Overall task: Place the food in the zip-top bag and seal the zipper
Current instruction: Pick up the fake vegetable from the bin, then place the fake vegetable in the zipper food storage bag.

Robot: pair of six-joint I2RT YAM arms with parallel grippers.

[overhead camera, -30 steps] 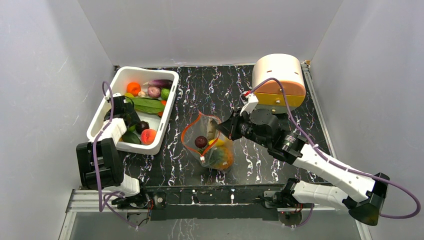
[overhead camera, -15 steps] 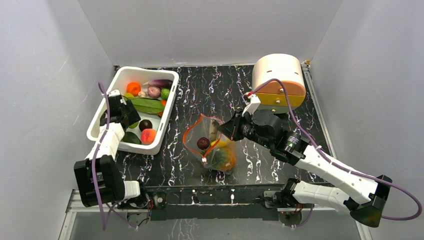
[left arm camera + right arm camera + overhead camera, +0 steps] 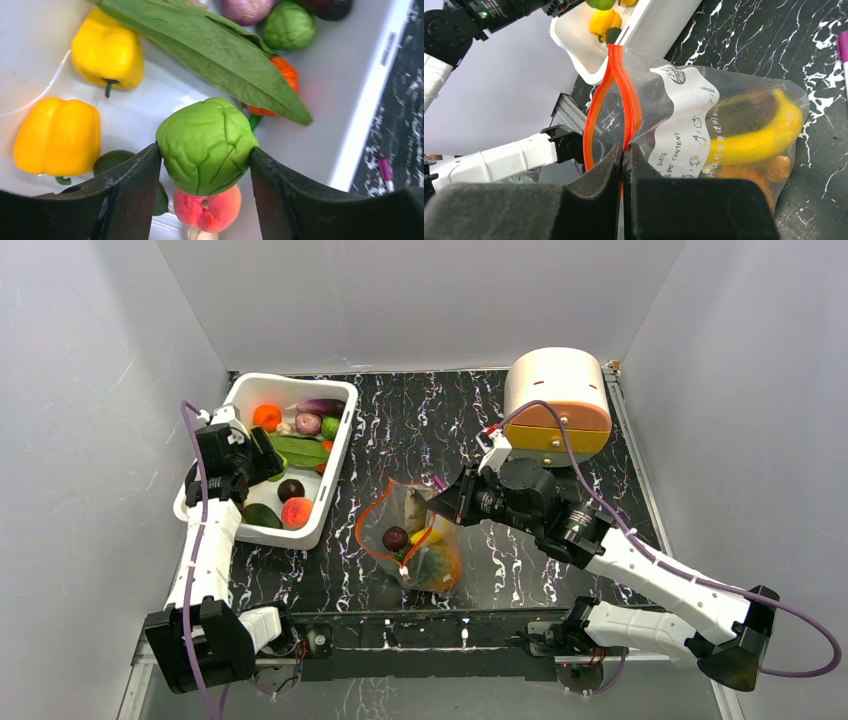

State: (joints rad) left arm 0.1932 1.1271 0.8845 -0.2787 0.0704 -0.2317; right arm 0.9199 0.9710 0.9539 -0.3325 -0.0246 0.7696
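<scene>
My left gripper [image 3: 205, 150] is shut on a wrinkled green toy vegetable [image 3: 206, 135] and holds it above the white tub [image 3: 360, 100]. Below it in the tub lie more food: two yellow peppers [image 3: 57, 135], a peach [image 3: 207, 210], a long green leaf [image 3: 220, 55]. In the top view this gripper [image 3: 258, 455] hangs over the tub's left half. My right gripper [image 3: 625, 147] is shut on the zipper [image 3: 629, 100], the orange-red strip of the zip-top bag [image 3: 684, 120]. The bag [image 3: 415, 540] stands with its mouth open, with a yellow piece [image 3: 764, 135], orange pieces and a dark round fruit [image 3: 395, 537] inside.
A round beige box with an orange drawer [image 3: 557, 400] stands at the back right. A thin purple pen [image 3: 438, 483] lies on the black marbled table just behind the bag. White walls close in on both sides.
My left arm has stretched out and carried the gripper up and toward the tub's back left. The bag, held by the right gripper, has shifted slightly left and nearer.
</scene>
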